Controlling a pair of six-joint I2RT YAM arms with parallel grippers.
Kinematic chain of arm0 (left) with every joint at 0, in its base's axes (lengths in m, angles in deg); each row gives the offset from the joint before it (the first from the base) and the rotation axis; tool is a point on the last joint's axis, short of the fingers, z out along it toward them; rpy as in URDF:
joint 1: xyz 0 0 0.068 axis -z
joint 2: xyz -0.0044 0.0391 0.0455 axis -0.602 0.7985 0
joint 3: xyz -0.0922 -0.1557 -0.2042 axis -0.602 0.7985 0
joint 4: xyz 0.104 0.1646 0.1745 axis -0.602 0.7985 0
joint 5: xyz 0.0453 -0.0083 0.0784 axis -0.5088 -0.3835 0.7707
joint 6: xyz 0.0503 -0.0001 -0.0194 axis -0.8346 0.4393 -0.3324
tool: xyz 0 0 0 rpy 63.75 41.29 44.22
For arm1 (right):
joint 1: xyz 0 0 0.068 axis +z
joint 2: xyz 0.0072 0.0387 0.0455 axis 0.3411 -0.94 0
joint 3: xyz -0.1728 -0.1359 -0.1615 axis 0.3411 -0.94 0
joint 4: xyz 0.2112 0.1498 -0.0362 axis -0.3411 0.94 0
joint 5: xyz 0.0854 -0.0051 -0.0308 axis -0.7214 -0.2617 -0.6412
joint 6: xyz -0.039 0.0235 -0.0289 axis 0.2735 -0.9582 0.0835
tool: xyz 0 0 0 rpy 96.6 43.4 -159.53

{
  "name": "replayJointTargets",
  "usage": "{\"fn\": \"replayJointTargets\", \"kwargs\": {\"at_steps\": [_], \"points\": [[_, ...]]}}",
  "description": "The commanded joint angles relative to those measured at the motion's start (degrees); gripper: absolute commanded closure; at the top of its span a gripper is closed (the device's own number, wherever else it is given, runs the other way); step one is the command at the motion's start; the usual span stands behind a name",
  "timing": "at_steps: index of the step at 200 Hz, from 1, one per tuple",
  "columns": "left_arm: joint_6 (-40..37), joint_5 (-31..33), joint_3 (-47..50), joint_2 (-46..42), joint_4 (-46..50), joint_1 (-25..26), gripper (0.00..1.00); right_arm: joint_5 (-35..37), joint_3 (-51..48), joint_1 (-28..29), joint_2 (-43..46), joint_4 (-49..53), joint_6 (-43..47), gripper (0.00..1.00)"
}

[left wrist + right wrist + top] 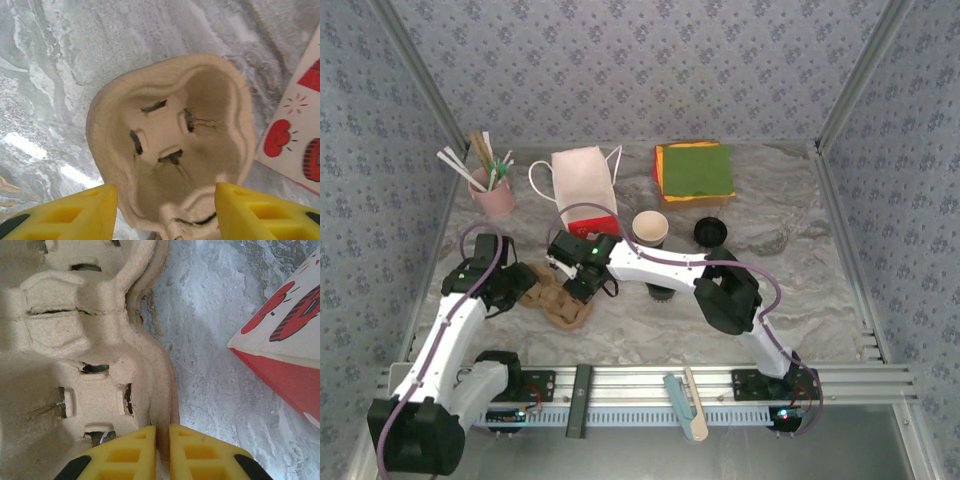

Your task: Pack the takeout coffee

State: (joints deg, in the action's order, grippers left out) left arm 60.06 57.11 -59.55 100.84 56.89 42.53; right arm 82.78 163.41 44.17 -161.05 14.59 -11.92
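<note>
One takeout coffee cup [650,228], dark outside and white inside, stands open mid-table with a round black lid [710,232] lying to its right. A second dark cup [662,292] is mostly hidden under my right arm. The brown cardboard cup carrier [555,300] lies at the left front. My right gripper [162,450] is shut on the carrier's rim [167,405], as the top view's right gripper [582,288] also shows. My left gripper [165,215] hovers part open above the carrier, both yellow fingers clear of it, at the carrier's left end [513,285].
A white and red paper bag [585,190] lies just behind the carrier, close to both grippers [285,340]. A pink cup of straws and sticks [492,192] stands at the back left. A green and orange napkin stack [695,170] sits at the back.
</note>
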Motion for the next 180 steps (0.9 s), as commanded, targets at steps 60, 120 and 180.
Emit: {"fn": "replayJointTargets", "kwargs": {"at_steps": [60,120,180], "points": [[6.3,-6.6,1.6,-7.2,5.8,2.0,0.45,1.2,1.6,0.2,3.3,3.1,-1.8,0.9],[14.2,-8.1,7.0,-11.7,6.4,8.6,0.47,0.2,2.5,0.1,3.5,3.8,-2.5,0.9],[17.9,-9.1,11.9,-14.3,-0.5,11.3,0.49,-0.6,2.7,0.1,3.2,4.0,-3.0,0.9]]}}
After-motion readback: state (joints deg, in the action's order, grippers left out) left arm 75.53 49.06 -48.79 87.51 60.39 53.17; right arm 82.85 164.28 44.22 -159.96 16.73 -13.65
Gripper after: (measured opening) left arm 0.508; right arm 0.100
